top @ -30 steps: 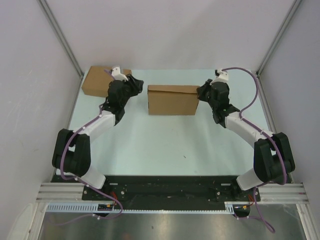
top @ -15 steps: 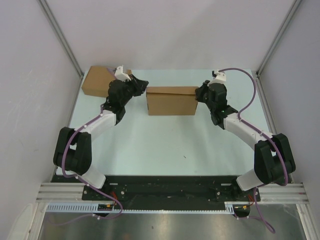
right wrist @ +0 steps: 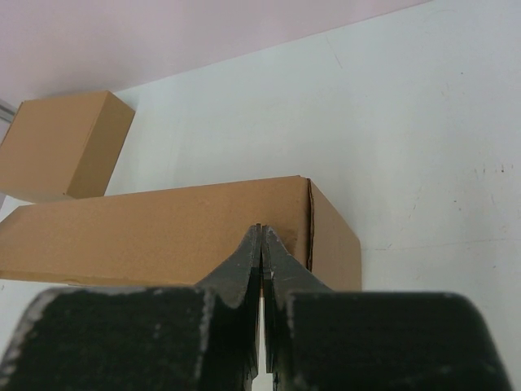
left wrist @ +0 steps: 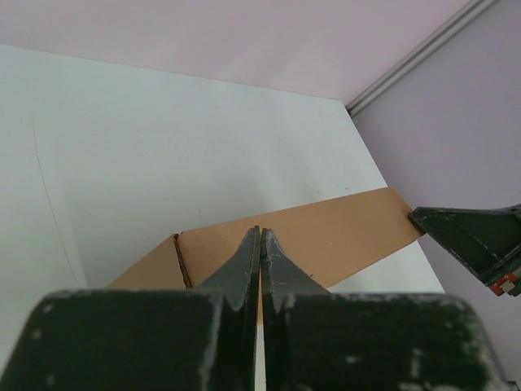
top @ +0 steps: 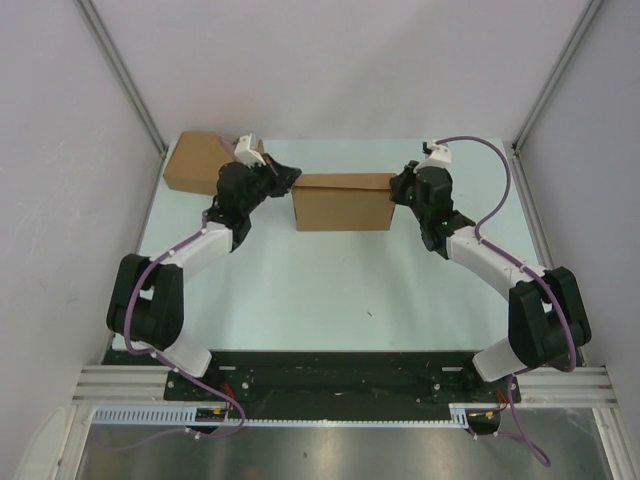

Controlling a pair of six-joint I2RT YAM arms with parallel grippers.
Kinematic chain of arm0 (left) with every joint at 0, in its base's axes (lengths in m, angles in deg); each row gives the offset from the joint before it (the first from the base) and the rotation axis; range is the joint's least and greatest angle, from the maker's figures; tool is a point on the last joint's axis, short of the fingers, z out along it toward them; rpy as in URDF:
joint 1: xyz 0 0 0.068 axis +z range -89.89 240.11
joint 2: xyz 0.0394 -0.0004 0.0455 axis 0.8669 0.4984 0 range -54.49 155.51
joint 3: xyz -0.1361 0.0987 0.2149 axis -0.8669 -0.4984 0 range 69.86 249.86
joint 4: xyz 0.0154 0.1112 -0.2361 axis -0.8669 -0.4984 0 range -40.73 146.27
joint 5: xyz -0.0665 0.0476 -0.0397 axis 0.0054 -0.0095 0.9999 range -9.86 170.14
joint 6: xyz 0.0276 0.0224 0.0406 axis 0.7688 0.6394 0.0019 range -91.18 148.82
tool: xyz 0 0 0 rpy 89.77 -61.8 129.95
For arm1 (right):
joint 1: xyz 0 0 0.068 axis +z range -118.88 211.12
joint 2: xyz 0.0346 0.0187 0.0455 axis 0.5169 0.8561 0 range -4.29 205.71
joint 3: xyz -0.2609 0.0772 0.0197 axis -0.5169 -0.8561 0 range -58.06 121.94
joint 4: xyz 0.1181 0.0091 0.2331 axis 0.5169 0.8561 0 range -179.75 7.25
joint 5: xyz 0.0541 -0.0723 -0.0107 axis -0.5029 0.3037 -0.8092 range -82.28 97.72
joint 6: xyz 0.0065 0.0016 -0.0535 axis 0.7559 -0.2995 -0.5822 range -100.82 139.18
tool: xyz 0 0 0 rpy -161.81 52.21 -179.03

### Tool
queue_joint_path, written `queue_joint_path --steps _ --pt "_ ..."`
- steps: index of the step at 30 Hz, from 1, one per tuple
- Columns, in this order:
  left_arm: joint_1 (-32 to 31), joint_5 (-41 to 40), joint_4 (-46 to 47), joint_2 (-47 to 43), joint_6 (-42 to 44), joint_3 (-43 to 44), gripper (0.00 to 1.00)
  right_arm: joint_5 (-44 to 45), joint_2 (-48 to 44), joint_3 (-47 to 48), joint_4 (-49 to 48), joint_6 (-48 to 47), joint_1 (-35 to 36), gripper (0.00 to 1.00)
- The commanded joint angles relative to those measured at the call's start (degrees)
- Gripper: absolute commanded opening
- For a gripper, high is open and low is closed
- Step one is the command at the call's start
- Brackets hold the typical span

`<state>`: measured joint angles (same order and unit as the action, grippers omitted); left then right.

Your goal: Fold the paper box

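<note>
The paper box (top: pixel 342 201) stands as a closed brown cardboard box at the middle back of the table. My left gripper (top: pixel 290 177) is shut, its tips at the box's top left corner; in the left wrist view the closed tips (left wrist: pixel 260 232) lie over the box's top face (left wrist: pixel 342 236). My right gripper (top: pixel 397 188) is shut and presses against the box's right end; in the right wrist view its tips (right wrist: pixel 260 230) lie over the box (right wrist: pixel 146 228) near its right corner. Nothing shows between either pair of fingers.
A second ready-made brown cardboard box (top: pixel 195 162) sits at the back left corner, behind my left arm; it also shows in the right wrist view (right wrist: pixel 61 142). White walls and metal posts close in the back and sides. My right fingers (left wrist: pixel 476 240) show in the left wrist view.
My left gripper has moved right to the box's left corner. My right gripper has hardly moved, and the box is in about the same place.
</note>
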<state>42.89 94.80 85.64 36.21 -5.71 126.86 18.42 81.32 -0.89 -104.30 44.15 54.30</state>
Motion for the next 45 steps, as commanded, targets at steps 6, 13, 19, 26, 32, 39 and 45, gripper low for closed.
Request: queue_joint_path --steps 6,13,19,26,32,39,45 --pt "0.16 3.54 0.69 -0.52 -0.37 -3.81 0.0 1.43 0.53 -1.88 7.87 -1.24 0.29 0.0" --pt "0.25 3.28 2.98 1.23 -2.21 -6.45 0.0 1.52 0.71 -1.97 8.22 -1.33 0.2 0.0" --pt "0.34 2.13 5.96 2.47 -3.35 -9.0 0.0 1.52 0.97 -1.97 8.75 -1.33 -0.06 0.0" --pt "0.34 0.9 5.1 3.87 -3.27 -9.62 0.0 1.43 0.71 -1.97 9.18 -1.24 -0.5 0.0" --pt "0.69 0.2 2.9 6.16 -2.57 -9.53 0.0 1.6 1.32 -1.88 10.06 -1.24 -0.68 0.0" --pt "0.78 -2.08 -0.97 7.92 -1.69 -9.44 0.0 1.69 2.37 -1.97 11.12 -0.8 -1.12 0.0" --pt "0.86 -2.44 -0.88 7.92 -2.57 -10.5 0.0 1.78 2.99 -2.15 11.56 -0.8 -1.21 0.0"
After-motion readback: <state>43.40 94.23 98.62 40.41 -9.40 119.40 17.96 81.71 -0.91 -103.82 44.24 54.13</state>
